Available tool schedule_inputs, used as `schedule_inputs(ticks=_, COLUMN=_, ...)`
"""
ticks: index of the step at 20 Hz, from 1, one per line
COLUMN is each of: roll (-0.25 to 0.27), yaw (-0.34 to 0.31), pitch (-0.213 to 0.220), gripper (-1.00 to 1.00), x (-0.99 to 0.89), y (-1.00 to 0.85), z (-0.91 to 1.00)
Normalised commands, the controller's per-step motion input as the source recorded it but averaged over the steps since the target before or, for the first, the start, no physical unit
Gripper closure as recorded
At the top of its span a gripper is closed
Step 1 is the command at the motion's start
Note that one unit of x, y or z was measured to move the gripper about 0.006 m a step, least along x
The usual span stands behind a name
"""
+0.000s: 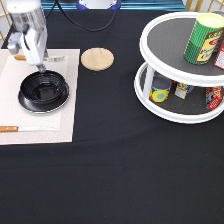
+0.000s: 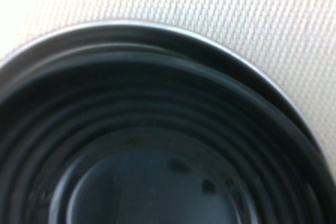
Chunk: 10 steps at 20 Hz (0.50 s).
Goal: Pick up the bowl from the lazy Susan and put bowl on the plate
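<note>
**Black bowl resting on the plate, gripper at its far rim**

The round glossy black bowl with concentric ridges (image 1: pixel 44 89) sits upright, mouth up, on the round black plate (image 1: pixel 61 104), whose shiny rim shows only as a thin edge around the bowl. Being round, the bowl has no long axis to speak of. In the wrist view the bowl's ridged inside (image 2: pixel 150 150) fills most of the picture, with the plate's bright rim (image 2: pixel 112 26) just outside it.

The robot's grey two-finger gripper (image 1: pixel 41 67) is at the bowl's far rim; I cannot tell whether its fingers are apart or together.

Plate and bowl lie on a pale woven placemat (image 1: pixel 30 120) at the exterior view's left, on a table covered in black cloth (image 1: pixel 110 170). A wooden-handled knife (image 1: pixel 25 129) lies on the mat's near part. A round wooden coaster (image 1: pixel 97 58) lies just right of the mat. Well apart at the right stands the white two-tier lazy Susan with dark grey mats (image 1: pixel 170 37), carrying a green striped can (image 1: pixel 204 39) on top and a small can and small boxes below.
</note>
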Motion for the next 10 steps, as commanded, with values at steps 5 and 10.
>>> schedule_inputs(ticks=5, roll=-0.001, yaw=-0.001, pitch=0.191, gripper=-1.00, x=0.08, y=0.09, z=0.72)
schedule_inputs(ticks=10, roll=0.000, yaw=0.000, pitch=0.023, gripper=-1.00, x=0.02, y=0.00, z=0.01)
